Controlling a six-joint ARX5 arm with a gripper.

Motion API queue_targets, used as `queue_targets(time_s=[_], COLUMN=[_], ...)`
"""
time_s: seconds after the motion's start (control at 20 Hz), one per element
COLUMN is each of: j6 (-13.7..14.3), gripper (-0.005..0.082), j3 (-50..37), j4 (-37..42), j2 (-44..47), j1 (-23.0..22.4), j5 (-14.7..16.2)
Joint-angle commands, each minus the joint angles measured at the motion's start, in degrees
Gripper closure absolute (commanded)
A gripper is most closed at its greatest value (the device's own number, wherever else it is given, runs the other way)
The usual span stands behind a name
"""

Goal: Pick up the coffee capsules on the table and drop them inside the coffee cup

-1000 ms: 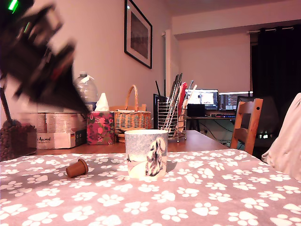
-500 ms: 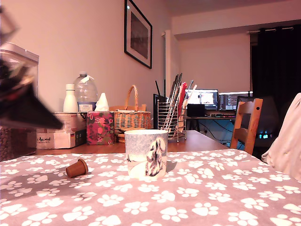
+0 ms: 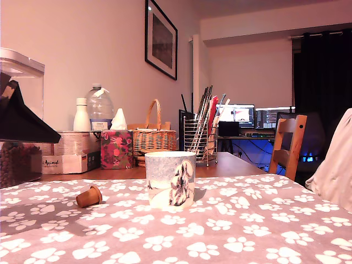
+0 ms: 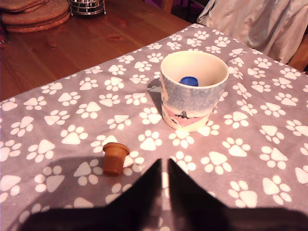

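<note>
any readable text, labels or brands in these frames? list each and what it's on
"Animal": partly legible on the cardboard box at the exterior view's left; any letters before it are unclear.
Water bottle label: too small to read.
Monitors in the back room: text too small to read.
Coffee cup: printed figure only, no words.
Brown capsule: no marking visible.

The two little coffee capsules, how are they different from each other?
The brown capsule is brown-orange; the blue capsule is dark blue. The brown capsule lies on its side on the paw-print tablecloth, while the blue capsule sits inside the coffee cup. The brown capsule shows whole, in both views; only the top of the blue capsule peeks out, and only in the wrist view. Both are far smaller than the cup.
</note>
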Motion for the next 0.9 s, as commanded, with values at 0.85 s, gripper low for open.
queue_targets(time_s=[0.85], j6=[3.89], gripper=[0.0152], j3=[-1.05], j4=[29.55], j2=[26.27], j1=[1.18], j5=[-0.37])
